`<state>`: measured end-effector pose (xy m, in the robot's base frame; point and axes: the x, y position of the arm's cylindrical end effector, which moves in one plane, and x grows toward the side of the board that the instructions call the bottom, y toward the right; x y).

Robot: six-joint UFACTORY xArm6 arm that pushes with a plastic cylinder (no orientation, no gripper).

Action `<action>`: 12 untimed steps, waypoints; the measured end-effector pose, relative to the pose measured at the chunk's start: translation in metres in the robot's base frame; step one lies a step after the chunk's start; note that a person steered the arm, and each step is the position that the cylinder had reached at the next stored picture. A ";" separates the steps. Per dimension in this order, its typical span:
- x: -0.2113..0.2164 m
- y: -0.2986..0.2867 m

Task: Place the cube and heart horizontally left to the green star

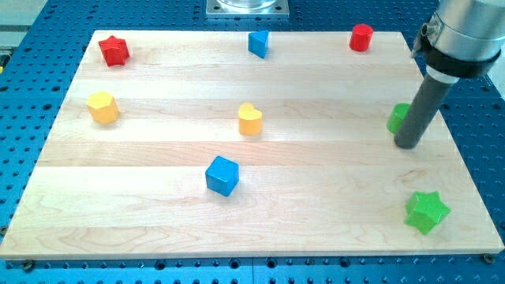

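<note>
A blue cube (222, 175) lies at the lower middle of the wooden board (142, 213). A yellow heart (250, 119) lies above it, near the board's centre. A green star (427, 211) lies at the lower right corner. My tip (407, 144) rests at the right side of the board, above the green star and far to the right of the cube and heart. It touches or hides part of a green block (398, 118), whose shape I cannot make out.
A red star (114, 50) lies at the top left. A yellow hexagon-like block (102, 107) lies at the left. A small blue block (259, 43) lies at the top middle. A red cylinder (361, 37) lies at the top right.
</note>
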<state>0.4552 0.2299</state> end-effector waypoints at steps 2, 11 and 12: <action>0.003 -0.019; 0.107 -0.365; 0.132 -0.277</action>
<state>0.5871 -0.0466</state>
